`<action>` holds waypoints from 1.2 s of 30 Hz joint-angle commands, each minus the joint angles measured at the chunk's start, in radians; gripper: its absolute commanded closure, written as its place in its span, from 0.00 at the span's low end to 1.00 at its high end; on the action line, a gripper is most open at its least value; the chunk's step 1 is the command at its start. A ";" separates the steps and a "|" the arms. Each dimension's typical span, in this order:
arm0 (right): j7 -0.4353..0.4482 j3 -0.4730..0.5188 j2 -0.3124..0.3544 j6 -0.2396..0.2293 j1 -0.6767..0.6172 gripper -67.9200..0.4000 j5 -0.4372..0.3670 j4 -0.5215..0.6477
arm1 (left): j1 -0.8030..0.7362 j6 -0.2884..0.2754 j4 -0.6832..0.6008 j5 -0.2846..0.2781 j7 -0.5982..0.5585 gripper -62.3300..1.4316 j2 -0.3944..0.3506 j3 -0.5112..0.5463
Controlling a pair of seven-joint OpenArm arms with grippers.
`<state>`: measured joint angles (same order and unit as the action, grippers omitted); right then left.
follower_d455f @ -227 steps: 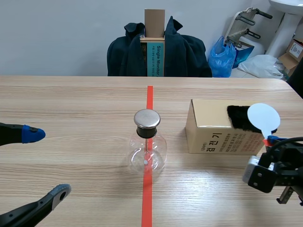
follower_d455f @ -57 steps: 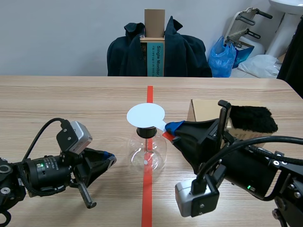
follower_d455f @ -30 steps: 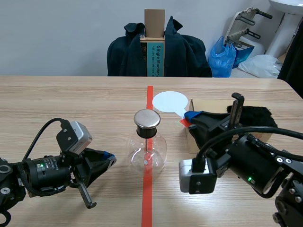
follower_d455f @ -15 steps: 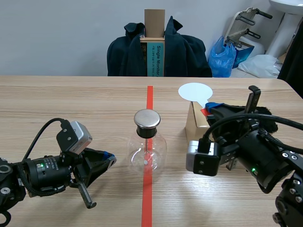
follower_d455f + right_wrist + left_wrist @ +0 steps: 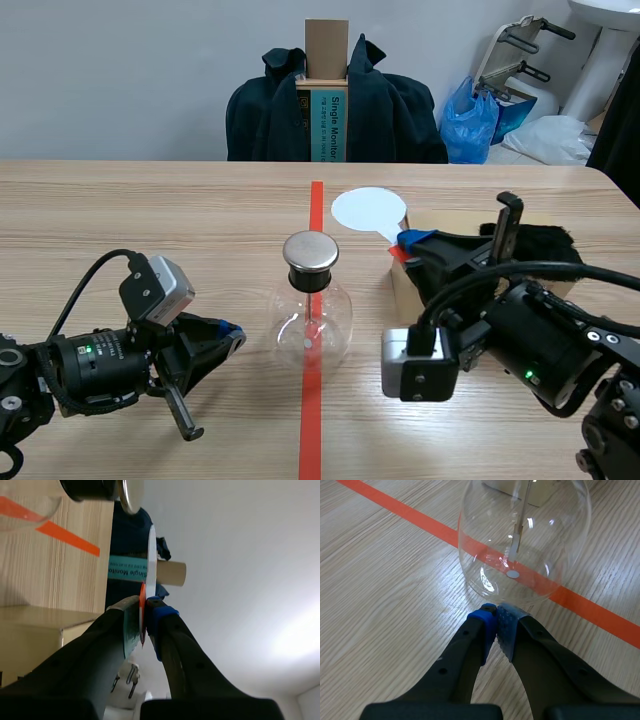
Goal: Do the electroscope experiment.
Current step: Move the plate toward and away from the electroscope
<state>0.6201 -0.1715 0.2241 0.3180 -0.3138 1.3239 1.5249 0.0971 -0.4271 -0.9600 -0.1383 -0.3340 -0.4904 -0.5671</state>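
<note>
The electroscope, a round glass flask (image 5: 313,318) with a metal cap (image 5: 311,252), stands on the red tape line mid-table. My left gripper (image 5: 230,336) lies low at the flask's left, shut on nothing, its fingertips (image 5: 496,619) at the base of the flask (image 5: 525,540). My right gripper (image 5: 407,242) is shut on the red handle (image 5: 142,611) of a white disc paddle (image 5: 368,210). The disc hangs in the air to the right of and behind the cap. In the right wrist view the disc (image 5: 151,562) shows edge-on, with the cap (image 5: 128,492) ahead of it.
A cardboard box (image 5: 437,219) with a black fur piece (image 5: 556,245) on top sits right of the flask, mostly behind my right arm. Beyond the table's far edge stands a chair with a dark jacket (image 5: 390,110), and a blue bag (image 5: 470,120).
The right gripper swung the disc rightward toward the box, then back left toward the flask's cap. The left arm has moved lower and its gripper has shut.
</note>
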 commanded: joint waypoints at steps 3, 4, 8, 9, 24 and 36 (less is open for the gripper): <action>0.060 0.009 0.003 0.015 0.012 0.98 -0.007 0.016 | 0.003 -0.005 -0.021 -0.010 -0.014 0.93 -0.006 0.012; 0.079 0.009 0.003 0.015 0.012 0.98 -0.007 0.016 | 0.003 -0.005 -0.021 -0.010 -0.014 0.93 -0.006 0.012; 0.153 0.009 0.003 0.024 0.012 0.98 -0.007 0.016 | 0.003 -0.005 -0.021 -0.010 -0.014 0.93 -0.006 0.012; 0.171 0.009 0.003 0.030 0.012 0.98 -0.007 0.016 | 0.003 -0.005 -0.021 -0.010 -0.014 0.93 -0.006 0.012; 0.278 0.009 0.003 0.034 0.012 0.98 -0.007 0.016 | 0.003 -0.005 -0.021 -0.010 -0.014 0.93 -0.006 0.012; 0.121 0.009 0.003 0.033 0.011 0.98 -0.007 0.016 | 0.003 -0.005 -0.021 -0.010 -0.014 0.93 -0.006 0.012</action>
<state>0.7528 -0.1715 0.2241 0.3435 -0.3138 1.3247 1.5249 0.0971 -0.4271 -0.9600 -0.1383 -0.3340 -0.4904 -0.5671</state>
